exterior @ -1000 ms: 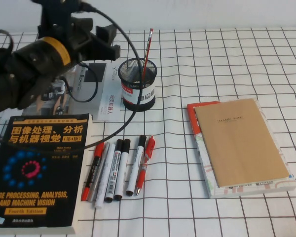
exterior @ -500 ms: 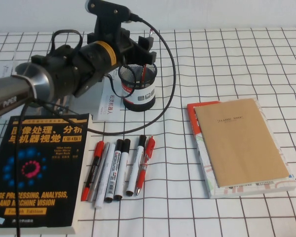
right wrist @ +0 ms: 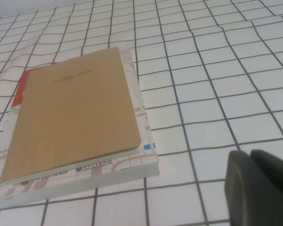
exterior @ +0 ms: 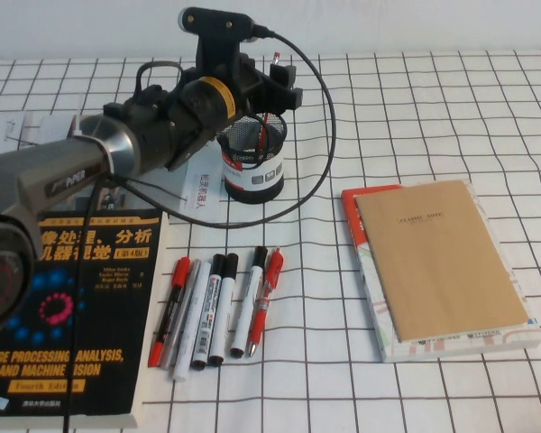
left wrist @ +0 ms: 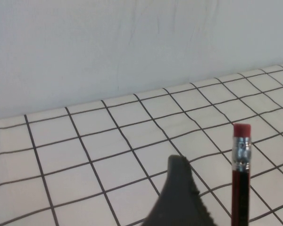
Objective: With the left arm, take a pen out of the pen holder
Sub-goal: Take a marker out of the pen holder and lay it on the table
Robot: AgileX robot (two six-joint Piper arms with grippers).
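Gridded desk (exterior: pixel 433 117) before a white wall. Our left pincer (exterior: pixel 278 90) hovers open, gripping nothing. The holder (exterior: pixel 252 167) sits right below it, its pencil (left wrist: pixel 240 188) upright just beside one finger (left wrist: pixel 179 197), untouched. Our right pincer (right wrist: pixel 254 162) hangs near the notebook (right wrist: pixel 75 113); we cannot tell its state.

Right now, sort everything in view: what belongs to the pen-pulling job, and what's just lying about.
Job: left gripper, open over the pen holder; red pencil standing in it.
Lying about: loose pens in a row; black textbook; stacked notebooks; leaflet; right gripper, off beside the notebooks.
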